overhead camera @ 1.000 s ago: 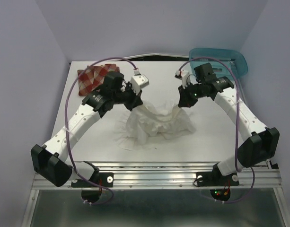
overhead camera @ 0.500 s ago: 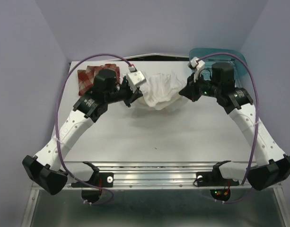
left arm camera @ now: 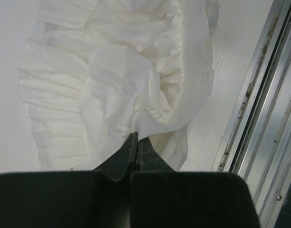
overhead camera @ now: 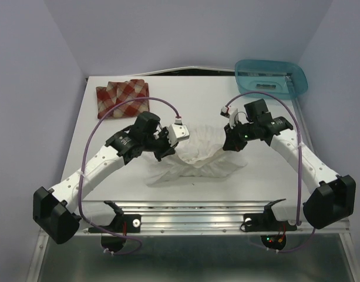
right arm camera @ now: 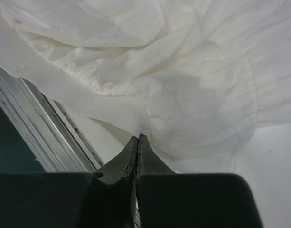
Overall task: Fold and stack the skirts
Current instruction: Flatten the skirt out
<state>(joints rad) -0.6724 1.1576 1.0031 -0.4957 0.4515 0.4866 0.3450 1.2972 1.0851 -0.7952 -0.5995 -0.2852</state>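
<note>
Left gripper: fingers pressed together, a thin lip of the white skirt nipped at the very tips. Right gripper: same, fingers closed on the skirt's edge, with cloth spilling away from the tips.

From overhead, the two pinch points sit at opposite ends of the gathered band. The cloth sags between them and the lower part lies rumpled on the table.

Positions taken from the teal basket: the white skirt lies nearer the arms than the basket and to its left. The plaid skirt lies well to the basket's left along the same far edge, and looks already folded.

Step in hand, as judged: spreading the white skirt for its fold. Next move calls for both arms drawing apart evenly to take out the sag, then laying the band flat before letting go. An uneven pull is likely to bunch the thin cloth.
</note>
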